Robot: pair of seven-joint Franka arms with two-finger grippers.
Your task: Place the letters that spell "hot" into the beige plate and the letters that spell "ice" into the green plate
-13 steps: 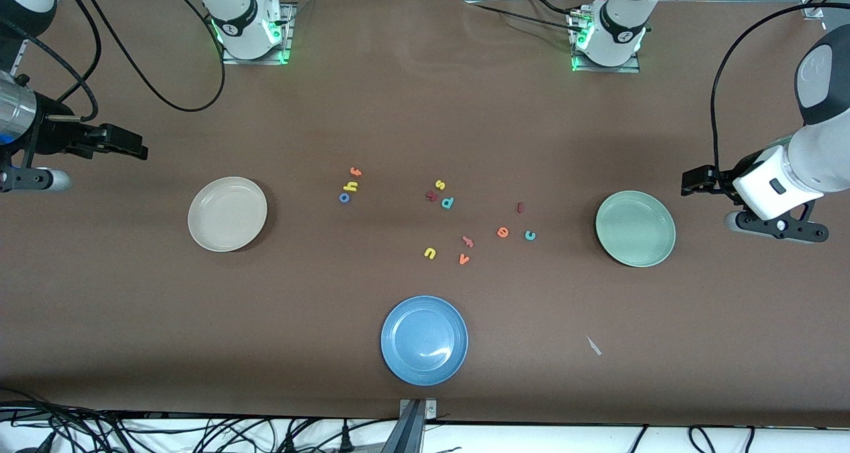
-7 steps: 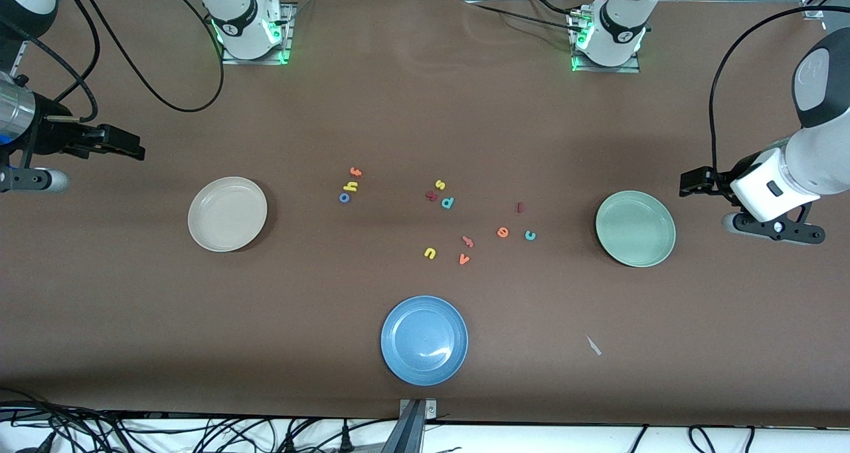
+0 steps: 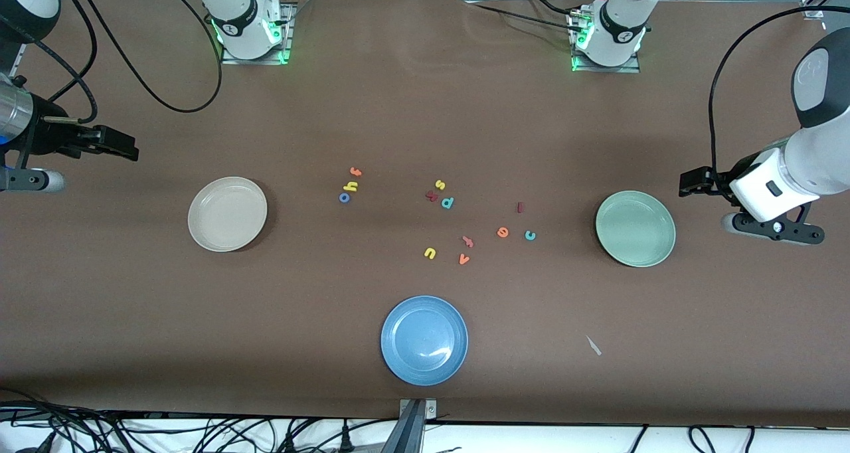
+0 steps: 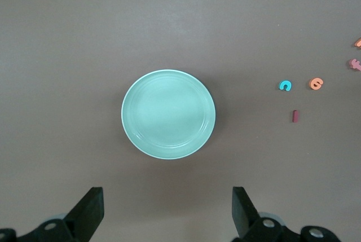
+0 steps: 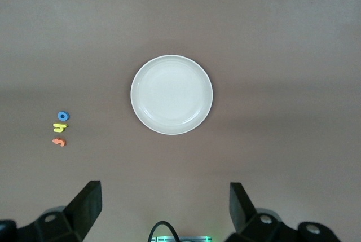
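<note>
**At table centre: all six target letters lying loose, both plates sitting bare**

Nearest the front camera, the blue plate (image 3: 424,340) is sitting unused. Farther from the camera, the yellow u (image 3: 429,253) and orange v (image 3: 463,260) are lying as distractors. Next, the "ice" set is lying toward the left arm's end: orange e (image 3: 503,232), teal c (image 3: 530,235), dark red i (image 3: 520,207), all well apart from the green plate (image 3: 635,228). The beige plate (image 3: 227,214) is sitting toward the right arm's end. The "hot" set is clustering farther from the camera: blue o (image 3: 344,198) just beside yellow h (image 3: 350,186), orange t (image 3: 356,171) near them.

Left gripper (image 3: 690,182) is hanging over bare table beside the green plate, fingers spread, holding nothing. Right gripper (image 3: 119,146) is hanging over the table near the beige plate, fingers likewise spread and empty.

Change over the last second: the right arm has drifted slightly outward, away from the letters, and the left has stayed put; nothing on the table is shifting. Judgement: sorting not yet begun; each arm is probably settling before a first reach.
</note>
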